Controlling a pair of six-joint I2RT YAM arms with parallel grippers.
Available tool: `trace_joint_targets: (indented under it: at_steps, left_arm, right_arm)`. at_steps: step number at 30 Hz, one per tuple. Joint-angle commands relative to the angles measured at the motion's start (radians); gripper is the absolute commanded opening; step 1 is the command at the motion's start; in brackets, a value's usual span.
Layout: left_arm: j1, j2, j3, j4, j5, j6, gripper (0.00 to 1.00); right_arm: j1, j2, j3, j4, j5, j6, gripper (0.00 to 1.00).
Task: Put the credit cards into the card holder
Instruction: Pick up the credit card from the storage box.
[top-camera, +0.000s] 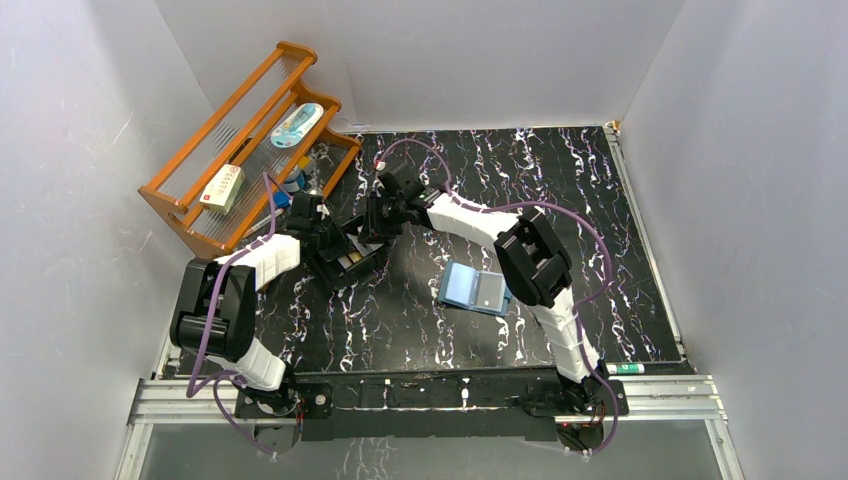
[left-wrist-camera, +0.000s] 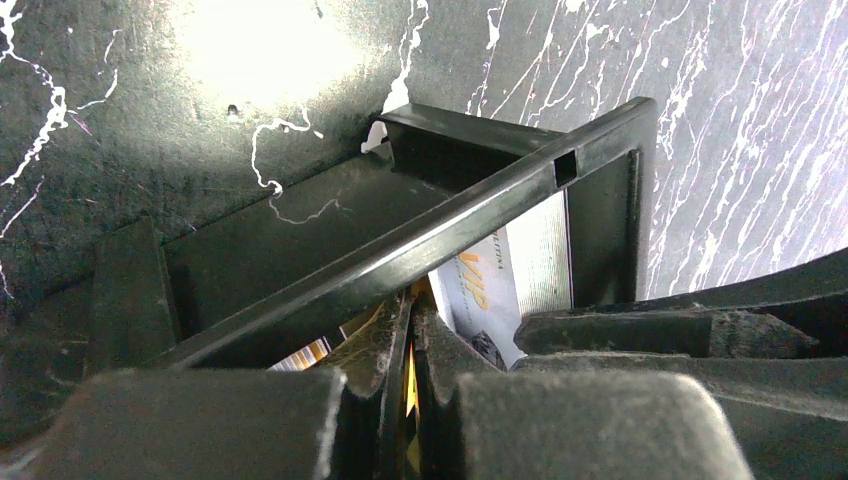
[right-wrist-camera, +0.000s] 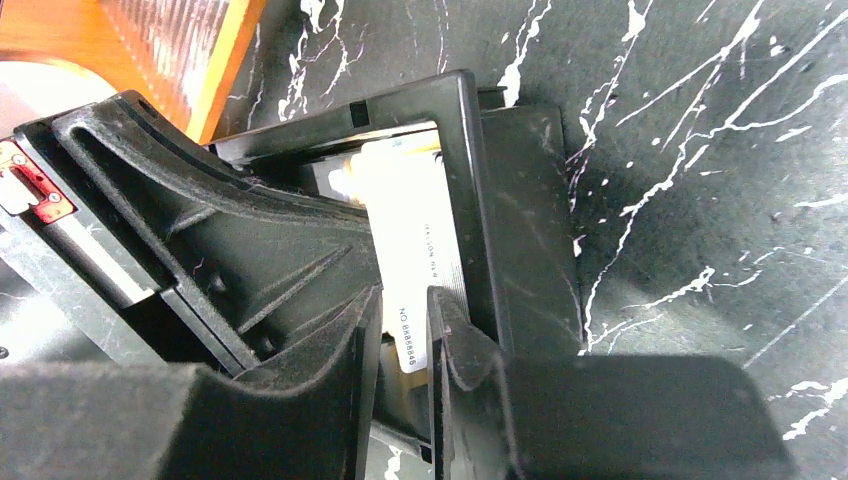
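The black open-topped box (top-camera: 352, 262) sits left of centre and holds the credit cards. A whitish card marked VIP (left-wrist-camera: 510, 270) and a striped orange one (left-wrist-camera: 300, 355) show under its rim (left-wrist-camera: 450, 230). My left gripper (top-camera: 325, 240) (left-wrist-camera: 408, 305) is shut inside the box. From the right, my right gripper (top-camera: 372, 228) (right-wrist-camera: 405, 295) reaches into the box (right-wrist-camera: 470, 180). Its fingers stand a narrow gap apart, and the end of a whitish card (right-wrist-camera: 415, 220) shows in that gap. The teal card holder (top-camera: 474, 289) lies open to the right.
An orange wooden rack (top-camera: 250, 140) (right-wrist-camera: 150, 40) stands at the back left, close behind the box. It carries a white-and-red box (top-camera: 222, 187) and a pale oval item (top-camera: 297, 124). White walls enclose the black marbled table (top-camera: 600, 220).
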Motion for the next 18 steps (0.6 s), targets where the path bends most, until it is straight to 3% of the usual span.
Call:
trace_joint_targets:
  at_steps: [1,5,13,18]
  left_arm:
    - [0.001,-0.006,-0.014,-0.038,0.011,-0.001,0.0]
    - [0.004,-0.02,0.006,-0.058,0.023,-0.015,0.01]
    - [0.011,-0.062,0.054,-0.122,0.032,-0.05,0.11]
    - [0.017,-0.056,0.044,-0.11,0.037,-0.057,0.13]
  right_arm:
    - [0.019,0.015,0.1,-0.114,0.132,-0.116,0.32]
    - [0.033,0.014,0.13,-0.151,0.175,-0.171,0.33]
    - [0.04,-0.001,0.152,-0.158,0.191,-0.237,0.33]
    - [0.043,0.006,0.154,-0.118,0.121,-0.312,0.33]
